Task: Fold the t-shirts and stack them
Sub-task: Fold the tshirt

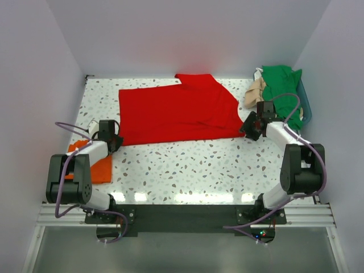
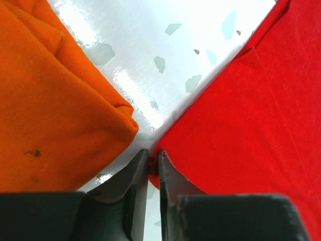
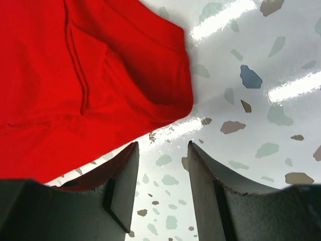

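Note:
The large red t-shirt (image 1: 176,114) lies spread flat across the back middle of the table. My left gripper (image 1: 116,142) is at its near-left corner; in the left wrist view the jaws (image 2: 154,153) are closing on the edge of the red cloth (image 2: 251,115). The folded orange t-shirt (image 1: 99,168) lies just left of it (image 2: 50,110). My right gripper (image 1: 248,126) is open and empty at the red shirt's near-right corner (image 3: 75,75), its fingertips (image 3: 163,145) over bare table beside the cloth. A green t-shirt (image 1: 281,85) and a tan one (image 1: 256,91) are heaped at the back right.
The teal basket (image 1: 306,108) holds the green and tan shirts in the back right corner. White walls close in the left, back and right sides. The speckled tabletop (image 1: 193,165) shows in front of the red shirt.

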Motion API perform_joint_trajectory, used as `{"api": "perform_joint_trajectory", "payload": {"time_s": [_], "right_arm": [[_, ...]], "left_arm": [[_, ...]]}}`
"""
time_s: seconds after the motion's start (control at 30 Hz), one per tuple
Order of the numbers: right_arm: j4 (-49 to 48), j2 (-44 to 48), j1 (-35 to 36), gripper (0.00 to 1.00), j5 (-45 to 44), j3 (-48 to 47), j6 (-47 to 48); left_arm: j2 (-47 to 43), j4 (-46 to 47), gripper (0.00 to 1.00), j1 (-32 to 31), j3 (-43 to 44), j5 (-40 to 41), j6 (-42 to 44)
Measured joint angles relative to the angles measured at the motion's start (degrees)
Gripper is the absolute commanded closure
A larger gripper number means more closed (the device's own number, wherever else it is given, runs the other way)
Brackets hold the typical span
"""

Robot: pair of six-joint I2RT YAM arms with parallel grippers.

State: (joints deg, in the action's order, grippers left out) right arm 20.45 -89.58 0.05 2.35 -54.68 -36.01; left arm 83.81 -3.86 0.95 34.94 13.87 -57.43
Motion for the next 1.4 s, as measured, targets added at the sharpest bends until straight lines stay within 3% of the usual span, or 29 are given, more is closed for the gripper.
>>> {"api": "perform_joint_trajectory", "payload": {"time_s": [0.33, 0.63, 0.83, 0.9, 1.03, 1.1, 1.4], "right_arm": [[-2.12, -6.29, 0.00, 0.60, 0.02, -2.67, 0.00], [-2.03, -8.74, 0.00, 0.51, -0.55, -3.39, 0.26], [-2.19, -10.80, 0.00, 0.52, -1.60, -4.26, 0.42], [-2.82, -11.37, -0.02, 0.59, -1.60, -4.72, 0.44], [-3.39, -12.50, 0.00, 0.92, -1.53, -5.44, 0.31], [-3.26, -12.98, 0.00, 0.99, -1.40, -5.97, 0.28], [-0.94, -8.72, -2.54, 1.00, 0.33, -5.07, 0.07]], "left_arm": [[0.55, 0.79, 0.94, 0.04, 0.00, -0.15, -0.02], [0.55, 0.79, 0.96, 0.09, 0.00, -0.20, -0.02], [0.50, 0.76, 0.96, 0.15, 0.00, -0.24, 0.00], [0.50, 0.74, 0.97, 0.17, 0.00, -0.31, 0.04], [0.48, 0.72, 1.00, 0.37, 0.00, -0.55, 0.20], [0.42, 0.68, 1.00, 0.52, 0.00, -0.72, 0.22], [-4.00, -5.29, 1.00, 0.55, -0.61, -0.81, 1.11]]}}
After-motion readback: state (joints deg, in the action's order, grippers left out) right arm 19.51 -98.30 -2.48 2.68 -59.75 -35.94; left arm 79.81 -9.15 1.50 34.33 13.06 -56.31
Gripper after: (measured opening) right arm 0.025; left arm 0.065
